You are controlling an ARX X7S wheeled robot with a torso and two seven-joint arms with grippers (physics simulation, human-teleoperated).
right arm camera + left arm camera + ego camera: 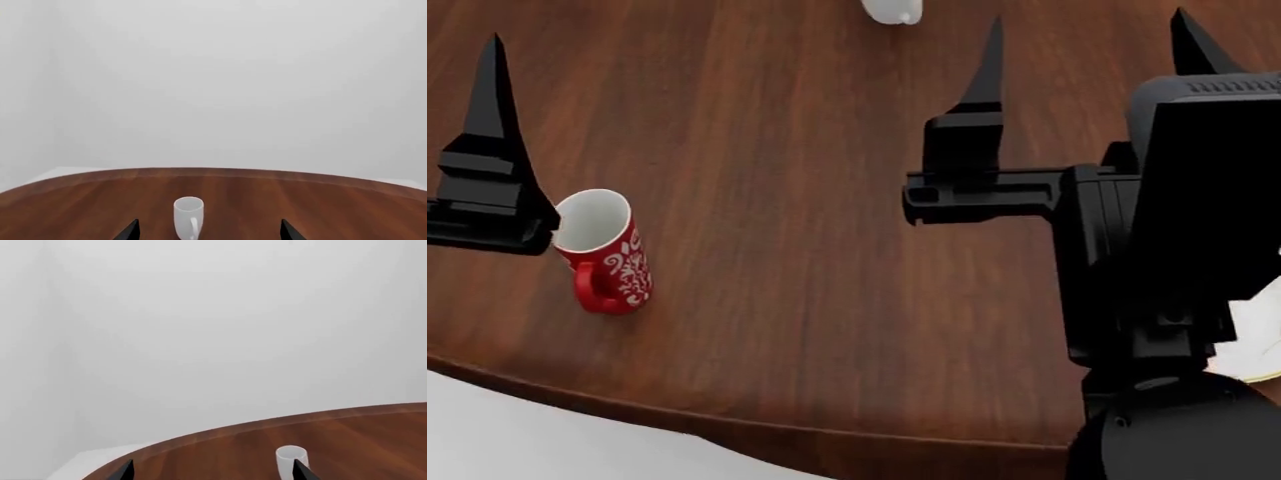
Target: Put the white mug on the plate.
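Right gripper [1088, 50] hangs spread and empty, short of the upright white mug [188, 217].

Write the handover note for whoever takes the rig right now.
Left tool: open, empty.
Right tool: open, empty, lined up with the white mug.
White mug: upright on the table, far side, untouched.
Plate: only a sliver shows, behind the right arm, near the table's near edge.
Red mug: beside the left tool; leave it.
Done: nothing. Left: grasp the white mug, set it on the plate.
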